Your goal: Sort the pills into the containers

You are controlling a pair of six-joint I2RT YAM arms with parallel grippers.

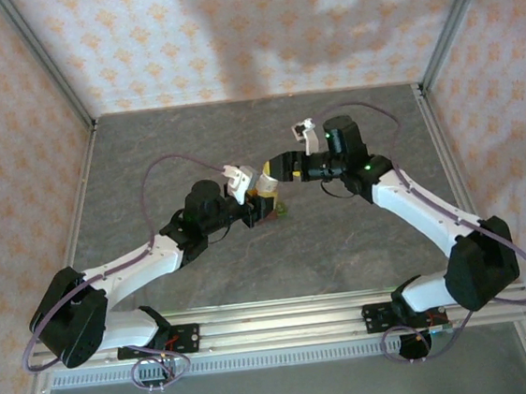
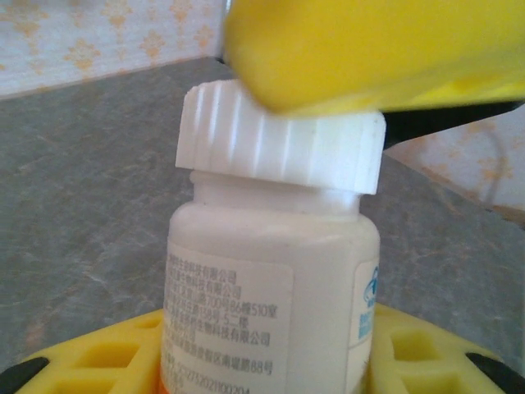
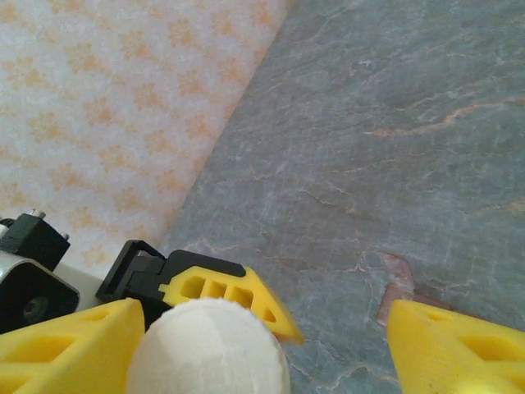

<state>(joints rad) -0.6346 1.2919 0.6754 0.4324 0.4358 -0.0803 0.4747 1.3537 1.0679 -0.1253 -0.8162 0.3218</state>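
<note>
The grey, veined bench (image 1: pixel 145 153) is enclosed by patterned walls (image 1: pixel 180 36) on three sides. The left arm (image 1: pixel 129 267) is stretched in from 7 o'clock and the right arm (image 1: pixel 424 208) from 5 o'clock, and their ends are seen meeting near the middle of the bench.

The left claw (image 2: pixel 271 316) is clamped on a white bottle (image 2: pixel 271 271). Its yellow fingers (image 2: pixel 90 361) are pressed against the bottle's two sides, and the bottle is held upright, with a printed label turned towards the left wrist camera.

The right claw (image 3: pixel 267 328) is held over the bottle's top with its fingers (image 3: pixel 66 345) apart. One finger is laid against the ribbed white cap (image 2: pixel 279 139), while bare bench is seen between the cap and the other finger. In the left wrist view that yellow finger is seen resting on the cap's top at 1 o'clock. The cap is seated on the bottle's neck.

The containers (image 1: pixel 281 210) are made out in the top view as a small greenish and dark strip on the bench. It lies just at 5 o'clock of the two claws and is partly hidden beneath them. Its compartments are too small to be told apart.
</note>
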